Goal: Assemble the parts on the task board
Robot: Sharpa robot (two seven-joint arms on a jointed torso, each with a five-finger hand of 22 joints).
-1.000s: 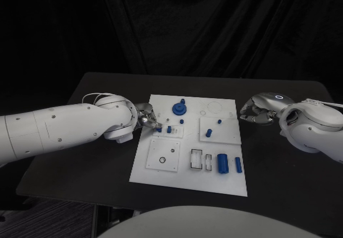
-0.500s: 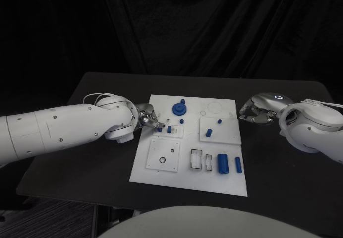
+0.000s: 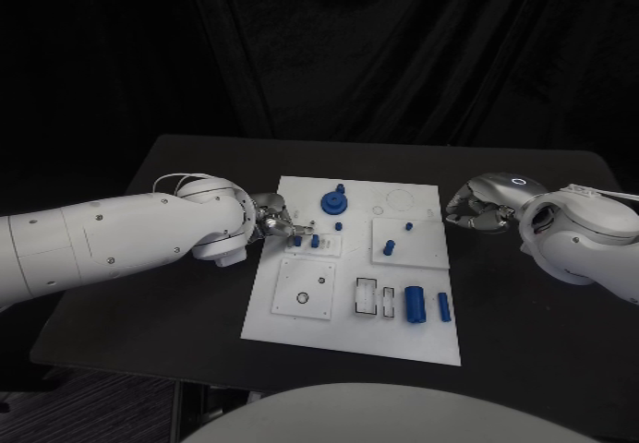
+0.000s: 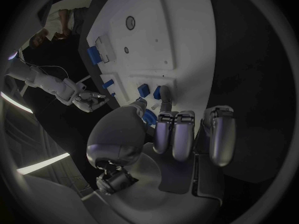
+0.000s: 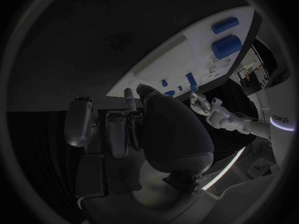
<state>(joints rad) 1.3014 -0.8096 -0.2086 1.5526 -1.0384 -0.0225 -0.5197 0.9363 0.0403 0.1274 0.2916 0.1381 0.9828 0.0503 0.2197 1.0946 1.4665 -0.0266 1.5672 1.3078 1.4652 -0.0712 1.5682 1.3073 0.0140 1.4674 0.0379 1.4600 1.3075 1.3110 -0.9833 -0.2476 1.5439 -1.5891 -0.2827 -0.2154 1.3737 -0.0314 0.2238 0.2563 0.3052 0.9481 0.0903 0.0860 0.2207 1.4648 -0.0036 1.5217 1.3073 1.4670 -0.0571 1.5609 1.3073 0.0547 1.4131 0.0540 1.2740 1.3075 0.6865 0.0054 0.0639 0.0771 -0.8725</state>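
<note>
The white task board (image 3: 349, 318) lies mid-table. Two small blue parts (image 3: 295, 242) (image 3: 314, 241) stand side by side in a small plate near its left edge. My left hand (image 3: 276, 221) reaches in from that edge, and its fingers stretch out to them. In the left wrist view a fingertip (image 4: 166, 98) touches one of the two parts (image 4: 157, 92) and the thumb tip lies near the other (image 4: 143, 90). Nothing is gripped in that hand (image 4: 171, 134). My right hand (image 3: 476, 210) hovers just off the board's right edge, fingers curled in on nothing (image 5: 124, 127).
A blue round knob (image 3: 333, 200) stands at the board's far side, with a blue peg (image 3: 389, 246) and small studs further right. Two blue cylinders (image 3: 415, 303) (image 3: 443, 306) lie near the right front corner, beside two rectangular slots (image 3: 367, 296). Black table (image 3: 160, 305) surrounds the board.
My left hand's fingers have risen slightly and edged toward the board's far side. The right hand has stayed still.
</note>
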